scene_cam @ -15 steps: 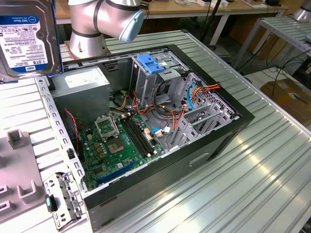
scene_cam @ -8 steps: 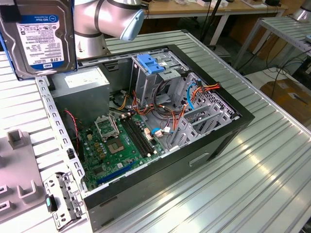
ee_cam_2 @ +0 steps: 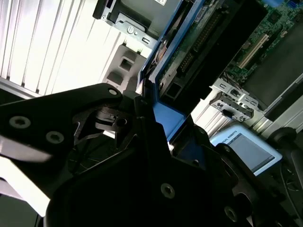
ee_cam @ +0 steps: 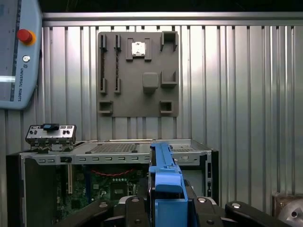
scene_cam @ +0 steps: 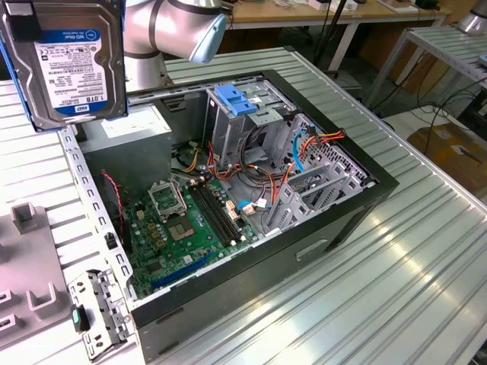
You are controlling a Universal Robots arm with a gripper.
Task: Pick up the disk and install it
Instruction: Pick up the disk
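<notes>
The disk (scene_cam: 72, 65), a silver hard drive with a white-and-blue label and blue side rails, hangs high above the table at the exterior view's upper left, its label facing the camera. In the first wrist view the disk (ee_cam: 163, 182) is seen edge-on, its blue rail clamped by my gripper (ee_cam: 165, 208), which is shut on it. In the second wrist view the blue rail (ee_cam_2: 165, 120) runs out of the black gripper (ee_cam_2: 154, 130). Below lies the open computer case (scene_cam: 358, 205).
Inside the case stand a metal drive cage with a blue handle (scene_cam: 240, 99), a grey power supply box (scene_cam: 129, 137) and the green motherboard (scene_cam: 183, 228). A grey parts holder (ee_cam: 137, 75) and a metal bracket (scene_cam: 95, 312) lie beside the case. A teach pendant (ee_cam: 19, 52) rests nearby.
</notes>
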